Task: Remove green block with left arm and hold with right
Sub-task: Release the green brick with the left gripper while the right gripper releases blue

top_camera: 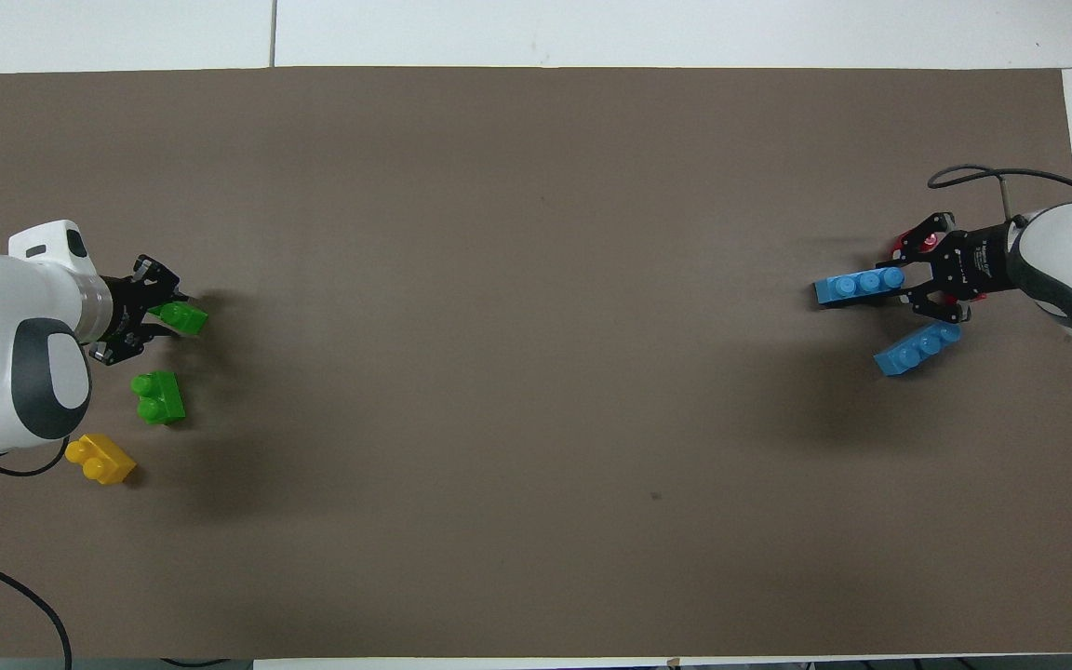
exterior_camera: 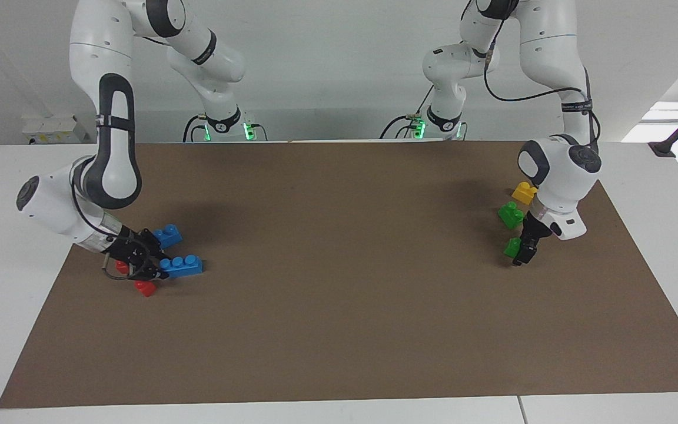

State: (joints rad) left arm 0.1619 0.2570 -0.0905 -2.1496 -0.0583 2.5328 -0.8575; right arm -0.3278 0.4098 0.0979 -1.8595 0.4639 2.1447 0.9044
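Note:
The green block (exterior_camera: 512,246) (top_camera: 186,318), bright green with two studs, is at the left arm's end of the brown mat. My left gripper (exterior_camera: 524,252) (top_camera: 160,317) is wide open and still opening, letting it go at the mat. At the right arm's end, my right gripper (exterior_camera: 152,266) (top_camera: 910,284) reaches low over the mat. It is opening around one end of a three-stud blue brick (exterior_camera: 182,265) (top_camera: 860,285).
A darker green two-stud brick (exterior_camera: 510,214) (top_camera: 158,397) and a yellow brick (exterior_camera: 524,191) (top_camera: 100,459) lie nearer to the robots than the bright green block. A second blue brick (exterior_camera: 167,234) (top_camera: 917,346) and red pieces (exterior_camera: 146,288) lie by the right gripper.

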